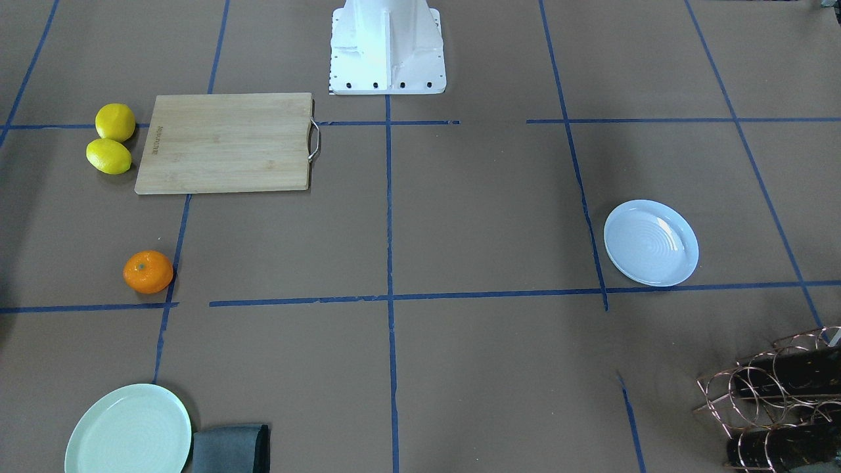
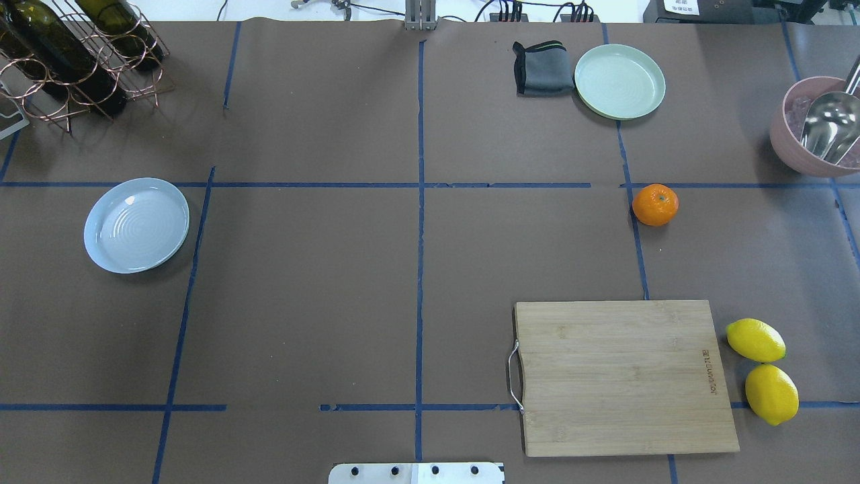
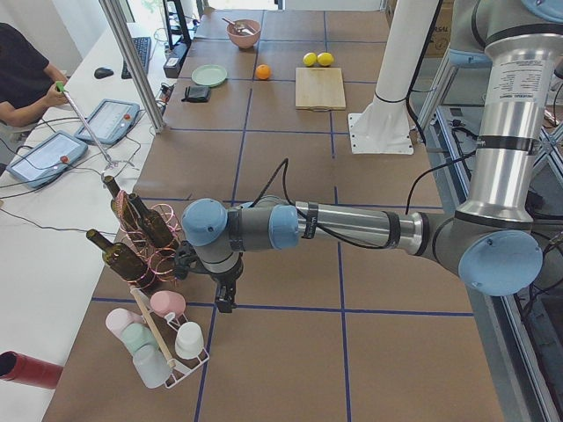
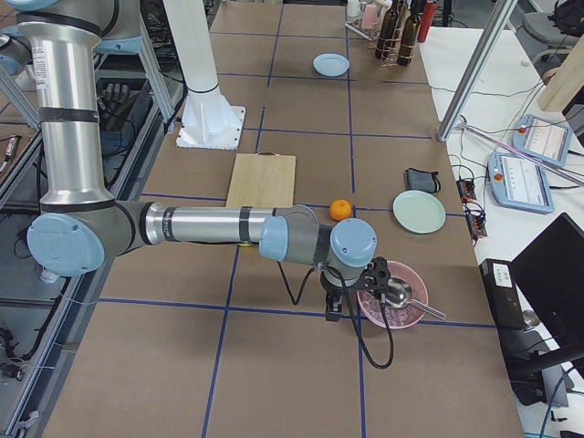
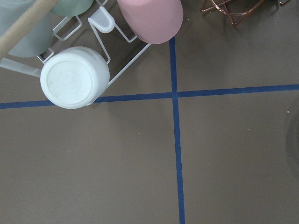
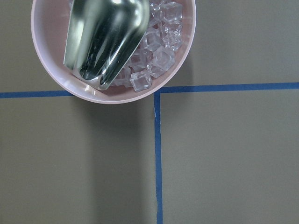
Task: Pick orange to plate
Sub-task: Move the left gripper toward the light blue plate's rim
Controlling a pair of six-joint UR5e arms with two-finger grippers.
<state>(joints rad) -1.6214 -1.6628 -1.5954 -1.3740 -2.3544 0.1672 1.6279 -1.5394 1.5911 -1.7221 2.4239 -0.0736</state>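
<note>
The orange (image 2: pixel 655 204) looks like the right tool's (image 4: pixel 334 313) job, since that tool is the nearer one. It hangs pointing down over bare table, out past the board (image 2: pixel 625 376) on the robot's right, just beside a pink bowl (image 2: pixel 793 144) of ice with a metal scoop (image 6: pixel 100 39) in it. The tool is wide open. Only the side view shows it, and its own camera catches no fingers (just bowl, ice and blue tape). Nothing shows in its grip.

The orange rests on the table beyond the board's far edge, off the right half and apart from it, against a tape line. Two lemons (image 2: pixel 756 339) lie just off the board's right side, touching each other. A mint plate (image 2: pixel 619 81) and a cloth (image 2: pixel 543 68) lie farther beyond the board than the orange. The plate (image 2: pixel 136 225), empty, is well apart from the board, across the table on the robot's left. The left tool (image 3: pixel 225 303) hangs farther from the board again, by a cup rack (image 5: pixel 74 77), and it is just as open.

The step in hand is the reach. To do it well, the tool should rise clear of the bowl's rim and swing in toward the board. It should then drop straight down over the orange with the jaws wide, one on each side of its widest part. A lone finger's nudge would likely roll it, so the jaws should close gently and evenly.
</note>
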